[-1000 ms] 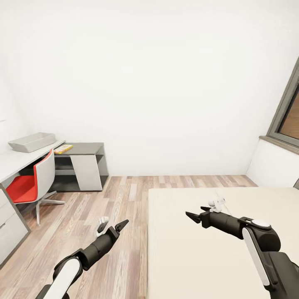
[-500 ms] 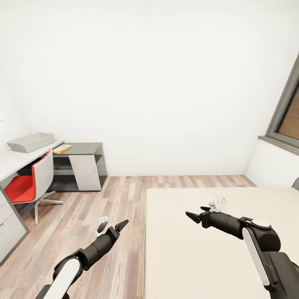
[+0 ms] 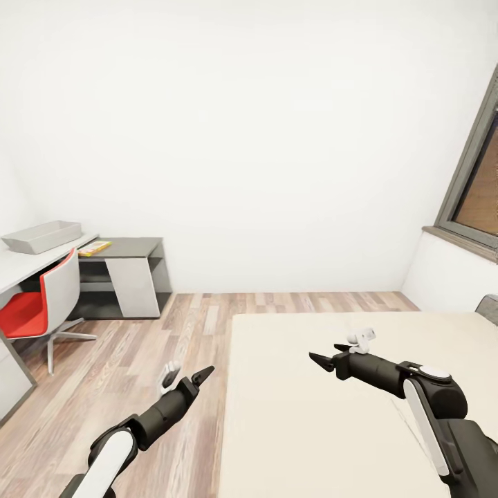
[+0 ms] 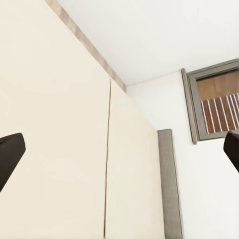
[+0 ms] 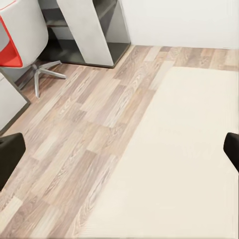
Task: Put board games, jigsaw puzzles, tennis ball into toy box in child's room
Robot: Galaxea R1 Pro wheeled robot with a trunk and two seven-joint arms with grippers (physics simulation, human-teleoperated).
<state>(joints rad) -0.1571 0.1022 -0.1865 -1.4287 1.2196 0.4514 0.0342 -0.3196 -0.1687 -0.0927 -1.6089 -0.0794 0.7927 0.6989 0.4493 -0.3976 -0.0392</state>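
We see our left tool [image 3: 187, 377] held above the wood-plank floor [image 3: 138, 360], beside the bed's near left edge, with its two fingers spread wide and nothing between them. In the left wrist view the two dark fingertips [image 4: 10, 157] sit at opposite edges of the picture, well apart, with the beige mattress, a low grey headboard [image 4: 168, 184] and a dark-framed window [image 4: 214, 107] beyond them.

Our right tool [image 3: 330, 356] hovers over the bed [image 3: 311, 429], also spread wide and empty. In the right wrist view its fingertips [image 5: 11, 154] again sit far apart, with the mattress corner and the plank floor between them.

The bed's plain beige surface shows no boxes in the part we can see.

Further out, at the far left of the room, we count one desk [image 3: 28, 259] with a pale top. One toy box [image 3: 41, 236], a shallow light-grey tray, stands on the desk's far end. One chair [image 3: 38, 308], red-seated with a grey-white back, stands pushed up at the desk's front edge.

Just beyond the desk's far end is one lower dark-grey cabinet [image 3: 128, 277], and on its top near the desk lies one flat yellow item [image 3: 93, 248]; any writing on it is too small for us to read.

One dark-framed window [image 3: 477, 187] shows at the right wall.
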